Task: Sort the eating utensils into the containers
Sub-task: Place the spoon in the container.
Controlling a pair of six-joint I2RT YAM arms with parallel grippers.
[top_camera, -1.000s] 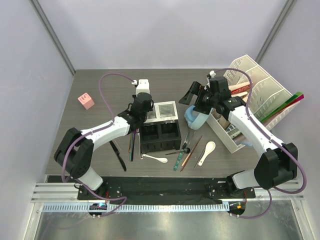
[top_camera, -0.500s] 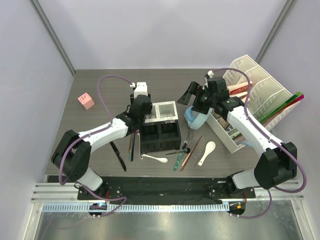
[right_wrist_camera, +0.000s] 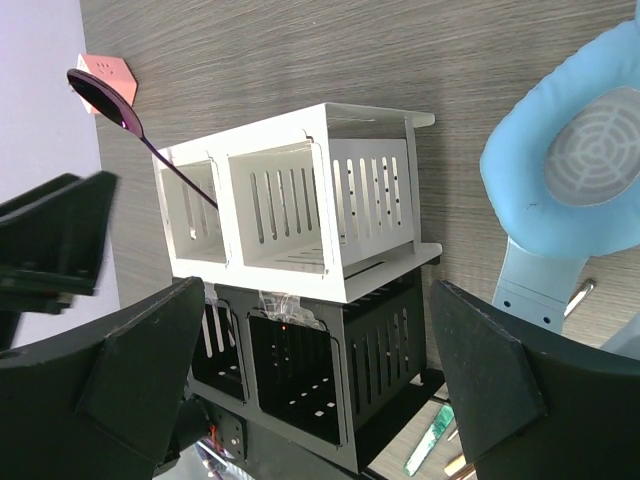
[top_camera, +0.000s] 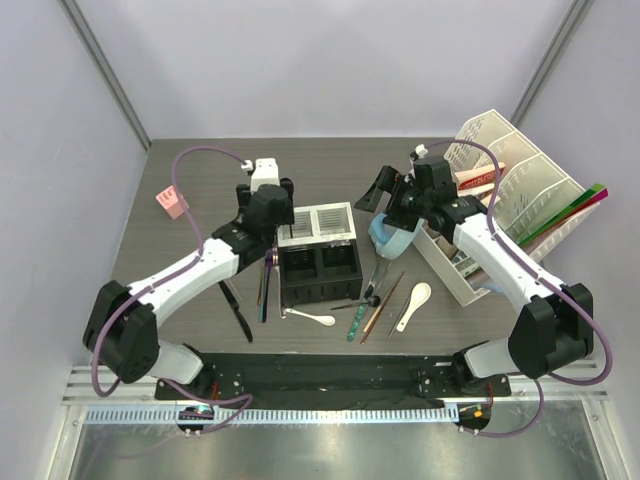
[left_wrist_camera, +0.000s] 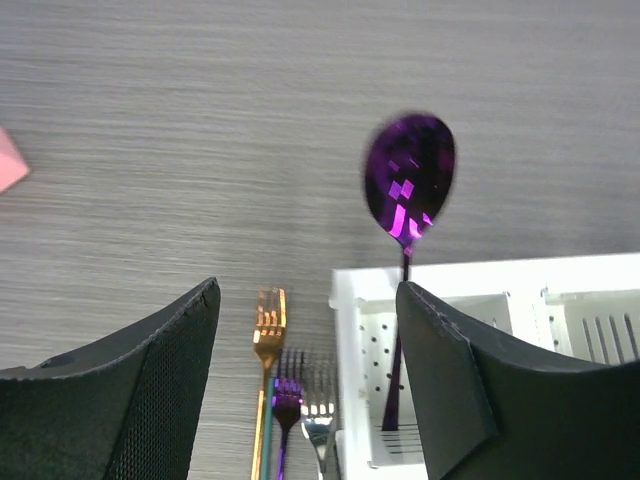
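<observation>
Left end effector [left_wrist_camera: 306, 290] was wide open and empty. Purple spoon [left_wrist_camera: 408, 185] stood handle-down in a white compartment [left_wrist_camera: 352, 300] of the caddy [top_camera: 320, 262]. Right end effector [right_wrist_camera: 318, 290] was open too, empty, near the caddy.

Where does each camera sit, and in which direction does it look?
Top: above, behind the bases, looking down on the table; both arms show.
Left wrist: on the left arm, looking past its open jaws at the spoon in the caddy.
Right wrist: on the right arm, facing the caddy's side and the ring; open jaws show.
Shared: both wrist views show spoon and caddy.
</observation>
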